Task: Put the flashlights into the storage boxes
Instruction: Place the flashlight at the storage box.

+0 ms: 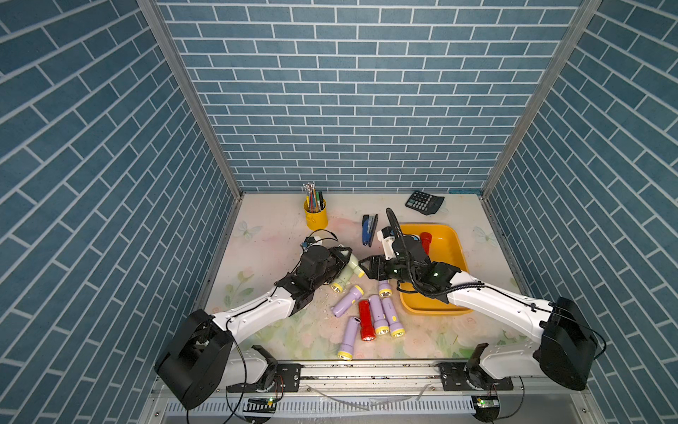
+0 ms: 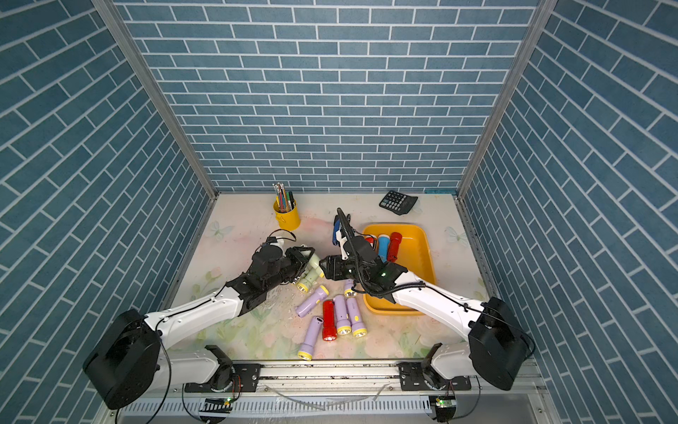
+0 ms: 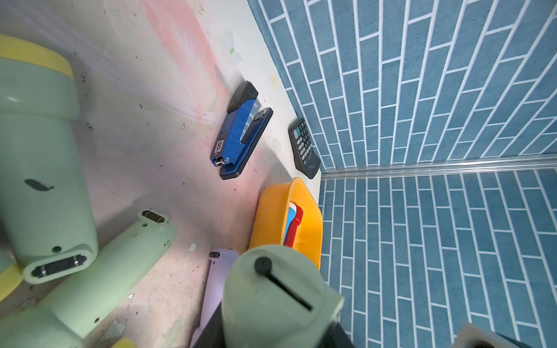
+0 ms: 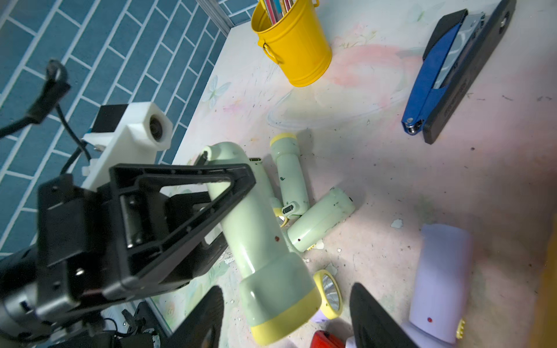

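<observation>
Handover geometry: L gripper (image 4: 235, 180) pinches the pale green flashlight (image 4: 265, 241) mid-body, long axis aimed yellow-head-first between the spread jaws of my R gripper (image 4: 286, 319) (nothing gripped there yet), tray (image 1: 460, 253) under R arm.

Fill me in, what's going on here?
The left end effector is shut on a pale green flashlight, whose head sits inside the open right end effector: seemingly a handover. The orange tray already holds a blue flashlight and a red flashlight. Several lilac flashlights and a loose red flashlight lie on the table.
</observation>
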`<state>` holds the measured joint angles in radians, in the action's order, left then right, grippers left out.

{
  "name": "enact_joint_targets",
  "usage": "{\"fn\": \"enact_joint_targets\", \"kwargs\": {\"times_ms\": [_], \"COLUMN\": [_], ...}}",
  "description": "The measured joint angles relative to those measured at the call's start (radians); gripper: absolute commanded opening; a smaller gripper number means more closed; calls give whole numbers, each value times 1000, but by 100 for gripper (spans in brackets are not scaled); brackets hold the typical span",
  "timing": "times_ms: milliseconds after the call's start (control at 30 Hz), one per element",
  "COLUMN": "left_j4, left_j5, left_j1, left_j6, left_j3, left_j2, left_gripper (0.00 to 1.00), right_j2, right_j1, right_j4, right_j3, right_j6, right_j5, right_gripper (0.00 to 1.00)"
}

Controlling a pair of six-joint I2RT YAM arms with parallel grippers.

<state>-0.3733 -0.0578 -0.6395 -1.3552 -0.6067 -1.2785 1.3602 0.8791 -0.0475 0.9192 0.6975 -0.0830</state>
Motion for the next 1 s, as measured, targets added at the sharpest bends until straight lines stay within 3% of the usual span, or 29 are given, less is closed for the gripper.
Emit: {"fn": "enact_joint_targets", "kwargs": {"times_ms": [467, 867, 1000], "left_j4": [-245, -349, -366], "left_j5": [0, -8, -7], "left_j1": [5, 13, 16], "left_j6": [-129, -180, -186], "left_j3": [37, 61, 66], "left_j2": [-71, -93, -99], "left_gripper": [33, 35, 47], "right_j2": [59, 42, 42], "right_j1": [-3, -5, -4], "right_j4": [78, 108, 113], "right_j3": [0, -19, -19], "right_j6": [16, -18, -23], "right_j5": [-78, -76, -79], "right_gripper": [63, 39, 33]}}
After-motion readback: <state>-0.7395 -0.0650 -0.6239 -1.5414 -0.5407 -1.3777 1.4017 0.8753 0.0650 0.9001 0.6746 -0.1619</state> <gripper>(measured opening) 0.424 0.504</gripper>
